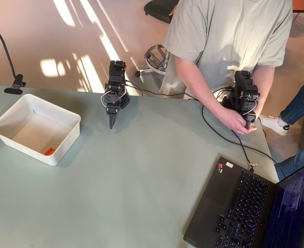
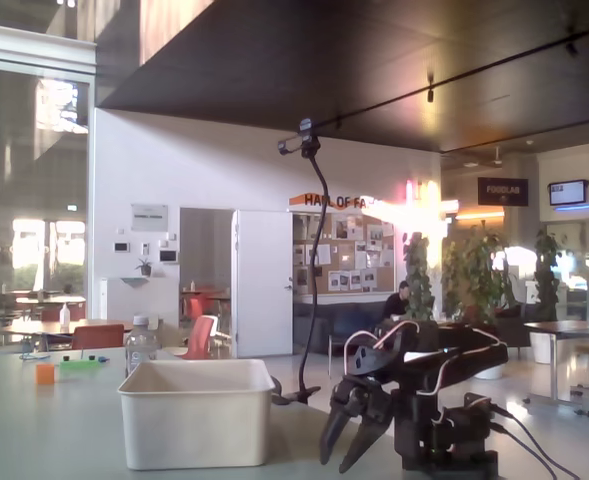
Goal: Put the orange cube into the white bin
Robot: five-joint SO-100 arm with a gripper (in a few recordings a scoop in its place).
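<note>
The orange cube lies inside the white bin, on its floor near the front wall in the overhead view. In the fixed view the white bin stands left of the arm, and its wall hides the inside. My gripper points down at the table to the right of the bin, well apart from it. Its fingers are part open with nothing between them. In the fixed view the gripper hangs low over the table at the right.
An open laptop sits at the table's lower right, with cables running across to the arm's base. A person sits behind the far edge. A camera gooseneck rises behind the bin. A small orange block lies far left.
</note>
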